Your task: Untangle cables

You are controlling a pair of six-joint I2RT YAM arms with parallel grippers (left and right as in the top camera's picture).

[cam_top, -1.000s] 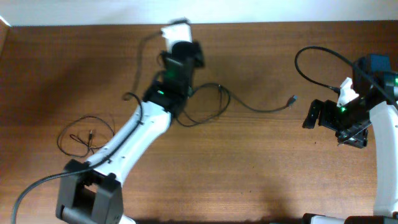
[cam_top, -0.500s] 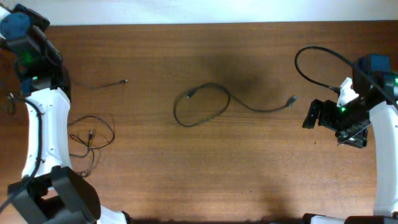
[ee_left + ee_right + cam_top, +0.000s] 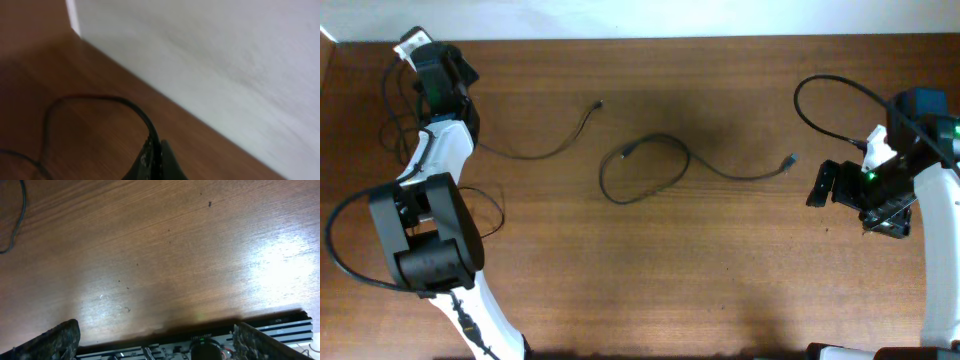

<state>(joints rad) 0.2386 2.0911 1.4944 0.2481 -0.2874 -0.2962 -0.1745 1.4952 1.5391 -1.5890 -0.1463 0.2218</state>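
Note:
The longer cable (image 3: 650, 165) lies as an open loop at the table's middle, and its tail runs right to a small plug (image 3: 790, 158). The shorter cable (image 3: 535, 150) lies apart from it, with its plug (image 3: 598, 103) at the back. It curves left toward my left gripper (image 3: 445, 72) at the far-left back corner. In the left wrist view that gripper (image 3: 156, 159) is shut on a thin black cable (image 3: 100, 98) that arcs away from the jaws. My right gripper (image 3: 818, 186) is open and empty over bare wood at the right, clear of both cables.
A thin wire tangle (image 3: 488, 212) lies partly behind the left arm base (image 3: 430, 240). A thick black arm wire (image 3: 820, 85) loops at the right rear. The white wall (image 3: 225, 60) runs along the table's back edge. A bit of cord (image 3: 20, 210) shows at the top left of the right wrist view.
My left arm has swung from the middle of the table to the far-left back corner. The shorter cable now lies apart from the looped one. The right arm has not moved.

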